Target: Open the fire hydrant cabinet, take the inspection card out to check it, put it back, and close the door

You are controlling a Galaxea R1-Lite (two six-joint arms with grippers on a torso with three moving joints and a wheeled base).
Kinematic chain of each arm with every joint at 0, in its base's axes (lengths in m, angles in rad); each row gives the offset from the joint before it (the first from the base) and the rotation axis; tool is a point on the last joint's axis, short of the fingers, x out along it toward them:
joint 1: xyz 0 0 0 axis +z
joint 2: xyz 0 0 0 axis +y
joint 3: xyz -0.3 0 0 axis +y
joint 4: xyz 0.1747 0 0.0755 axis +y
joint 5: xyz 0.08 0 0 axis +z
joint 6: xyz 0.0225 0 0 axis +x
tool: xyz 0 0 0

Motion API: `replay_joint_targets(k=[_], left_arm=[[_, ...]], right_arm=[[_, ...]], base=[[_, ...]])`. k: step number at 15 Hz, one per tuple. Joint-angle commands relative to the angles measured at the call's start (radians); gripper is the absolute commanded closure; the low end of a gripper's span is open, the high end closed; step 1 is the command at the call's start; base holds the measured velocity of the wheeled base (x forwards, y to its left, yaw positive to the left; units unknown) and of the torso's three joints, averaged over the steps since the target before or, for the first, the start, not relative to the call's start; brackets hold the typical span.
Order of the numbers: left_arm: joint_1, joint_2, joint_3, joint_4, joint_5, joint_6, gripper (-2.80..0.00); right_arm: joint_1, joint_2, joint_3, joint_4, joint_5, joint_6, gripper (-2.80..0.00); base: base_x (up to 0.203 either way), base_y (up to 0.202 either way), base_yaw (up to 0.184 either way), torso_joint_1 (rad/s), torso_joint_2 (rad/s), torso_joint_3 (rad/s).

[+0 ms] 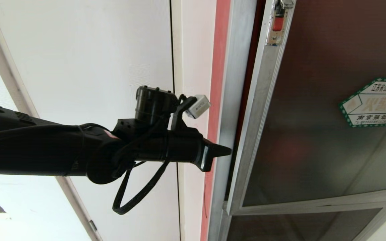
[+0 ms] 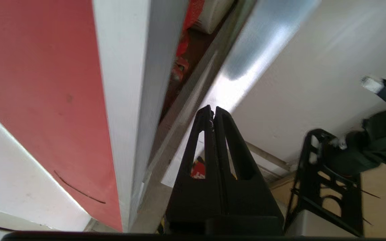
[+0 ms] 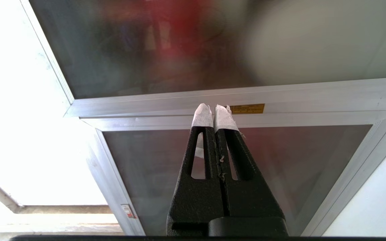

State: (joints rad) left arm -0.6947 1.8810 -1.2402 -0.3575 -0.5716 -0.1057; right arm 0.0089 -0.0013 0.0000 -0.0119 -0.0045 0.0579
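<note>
Just one door (image 1: 313, 117), two end effectors (image 1: 224, 151) (image 3: 214, 112).

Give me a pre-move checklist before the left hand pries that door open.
1. Left hand at the door edge: ok, tip at the gap beside the frame.
2. Left hand shut to a wedge: ok.
3. Door ajar: ok, a narrow gap shows the red cabinet interior.
4. Right hand clear of the swing: cannot tell; it is shut, facing the lower panel.
5. Inspection card located: cannot tell.
</note>
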Motion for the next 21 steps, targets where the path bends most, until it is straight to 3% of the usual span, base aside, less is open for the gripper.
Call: replay_joint_targets(k=[1, 5, 8, 11, 21], left_arm=[[-0.008, 0.029, -0.019, -0.004, 0.020, 0.004, 0.00], [-0.012, 0.058, -0.035, -0.006, 0.065, 0.073, 0.00], [-0.027, 0.080, -0.048, -0.056, 0.074, 0.074, 0.00], [-0.049, 0.114, -0.053, -0.132, 0.131, 0.074, 0.00], [-0.108, 0.093, -0.039, -0.138, 0.130, 0.080, 0.00]], right_arm=[[0.000, 0.001, 0.003, 0.000, 0.000, 0.000, 0.00], [0.000, 0.001, 0.003, -0.001, 0.000, 0.000, 0.00], [0.000, 0.001, 0.003, 0.000, 0.000, 0.000, 0.00], [0.000, 0.001, 0.003, 0.000, 0.000, 0.000, 0.00], [0.000, 0.001, 0.003, 0.000, 0.000, 0.000, 0.00]], base=[[0.000, 0.000, 0.000, 0.000, 0.00, 0.000], [0.000, 0.000, 0.000, 0.000, 0.00, 0.000], [0.000, 0.000, 0.000, 0.000, 0.00, 0.000], [0.000, 0.000, 0.000, 0.000, 0.00, 0.000], [0.000, 0.000, 0.000, 0.000, 0.00, 0.000]])
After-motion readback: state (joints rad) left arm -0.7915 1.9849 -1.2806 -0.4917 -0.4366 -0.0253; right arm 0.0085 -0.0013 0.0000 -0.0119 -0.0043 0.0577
